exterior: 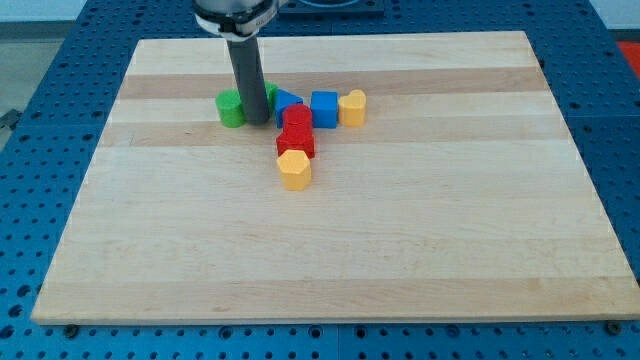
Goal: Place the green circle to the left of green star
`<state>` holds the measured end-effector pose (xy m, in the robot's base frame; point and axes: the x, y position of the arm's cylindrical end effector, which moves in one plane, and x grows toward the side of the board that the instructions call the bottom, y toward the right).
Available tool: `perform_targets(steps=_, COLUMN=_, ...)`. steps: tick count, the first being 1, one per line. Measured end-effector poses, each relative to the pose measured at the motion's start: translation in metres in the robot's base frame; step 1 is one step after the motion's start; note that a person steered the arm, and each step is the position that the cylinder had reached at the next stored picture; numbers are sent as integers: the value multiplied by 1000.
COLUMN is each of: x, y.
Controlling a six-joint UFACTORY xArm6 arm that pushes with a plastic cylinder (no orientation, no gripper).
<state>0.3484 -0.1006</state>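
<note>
On the pale wooden surface (330, 240), my tip (257, 122) rests just right of the green circle block (231, 108), touching or nearly so; there is no pincer on the rod. The green star block (271, 93) is mostly hidden behind the rod. Right of the rod sit a blue triangular block (287, 101), a blue cube (323, 108), a yellow block (352, 107), two red blocks (296, 130) and another yellow block (294, 170).
</note>
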Motion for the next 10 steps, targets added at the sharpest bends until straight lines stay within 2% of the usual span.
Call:
perform_targets(steps=1, x=-25, y=0)
perform_targets(steps=2, x=-13, y=0)
perform_targets(steps=3, x=17, y=-1)
perform_targets(steps=5, x=25, y=-52)
perform_targets(steps=7, x=-25, y=-38)
perform_targets(steps=8, x=-5, y=-47)
perform_targets(steps=9, x=1, y=-95)
perform_targets(steps=10, x=-28, y=-116)
